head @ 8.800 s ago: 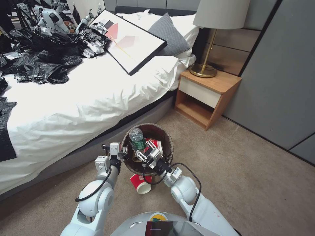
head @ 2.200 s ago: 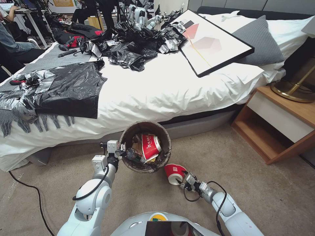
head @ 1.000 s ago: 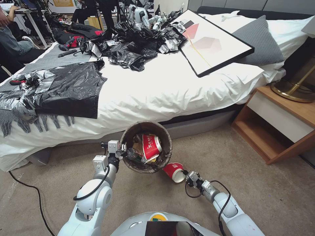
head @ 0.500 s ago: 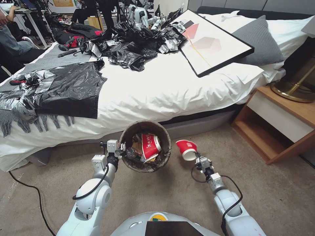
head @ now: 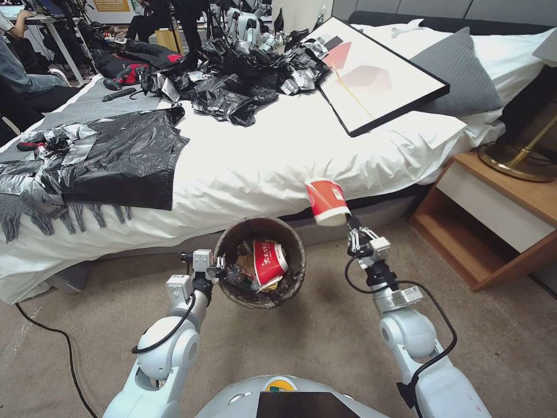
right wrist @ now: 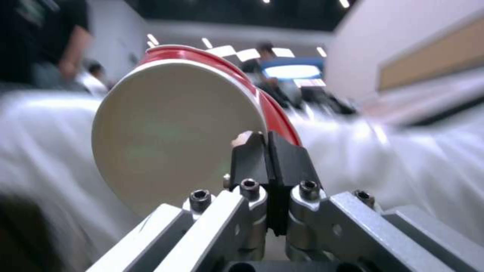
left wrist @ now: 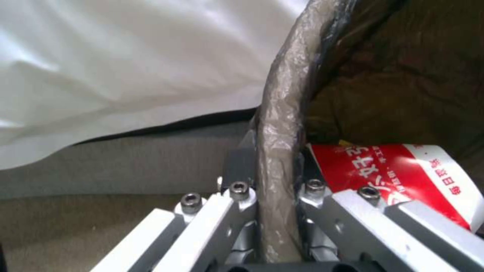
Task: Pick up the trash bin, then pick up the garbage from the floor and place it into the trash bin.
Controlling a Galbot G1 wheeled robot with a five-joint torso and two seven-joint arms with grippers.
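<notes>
We note the right claw (head: pixel 352 225), pinched shut on the bottom edge of a red paper cup (head: pixel 326 201), has lifted it off the floor to above and just right of the trash bin (head: pixel 260 268), which the left claw (head: pixel 216 268) keeps clamped by its rim, so the drop-in remains.

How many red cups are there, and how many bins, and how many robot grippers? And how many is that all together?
Red cups: 2, one in the trash bin and one held up by the right gripper
Trash bin: 1, held at its rim by the left gripper
Grippers: 2
Total: 5
</notes>
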